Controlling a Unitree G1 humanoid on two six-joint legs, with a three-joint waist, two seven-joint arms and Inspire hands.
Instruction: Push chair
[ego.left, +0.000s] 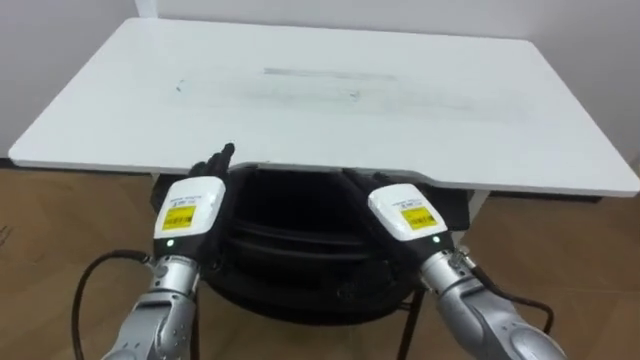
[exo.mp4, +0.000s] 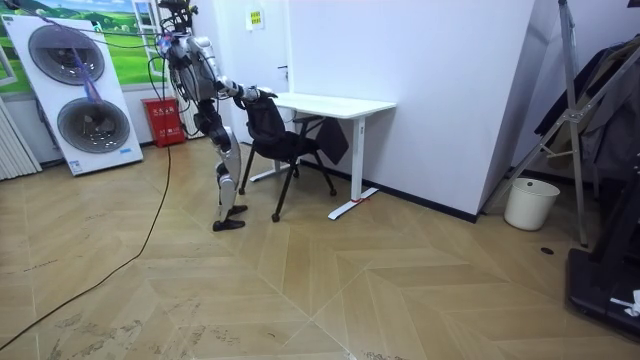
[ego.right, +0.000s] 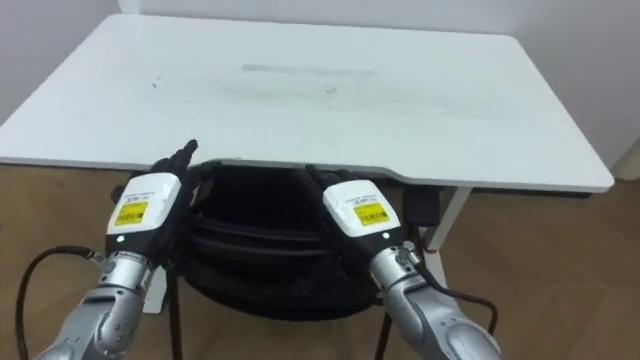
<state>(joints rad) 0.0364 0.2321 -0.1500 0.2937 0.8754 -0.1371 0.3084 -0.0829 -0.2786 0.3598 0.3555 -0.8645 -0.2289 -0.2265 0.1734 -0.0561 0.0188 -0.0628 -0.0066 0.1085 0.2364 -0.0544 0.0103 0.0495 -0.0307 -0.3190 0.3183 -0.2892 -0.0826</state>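
Black chair (ego.left: 300, 260) sits at the near edge of the white desk (ego.left: 330, 90), about mid-way along that edge. Its backrest top is right at the desk's edge in the eye views, and the seat looks tucked partly under.

Both hands are at the top of the backrest. The left hand (ego.left: 190, 208) is on the backrest's left end, with its fingers (ego.left: 222, 156) reaching forward fairly straight towards the desk edge, so it reads as flat pushing contact rather than a grip. The right hand (ego.left: 405, 212) is on the backrest's right end. Its fingers blend into the dark backrest, so I cannot tell whether they are straight or wrapped.

In the room view the robot stands on the wood floor (exo.mp4: 300, 280) behind the chair, leaning forward with both arms out to the backrest. The chair's rear legs are just outside the desk's near edge.

Progress judgement: the push looks mostly done, since the chair is lined up with the desk and the seat is largely under it. At most a short final shove is left to bring the backrest against the desk edge, and after that the hands come off. The desk top is bare.
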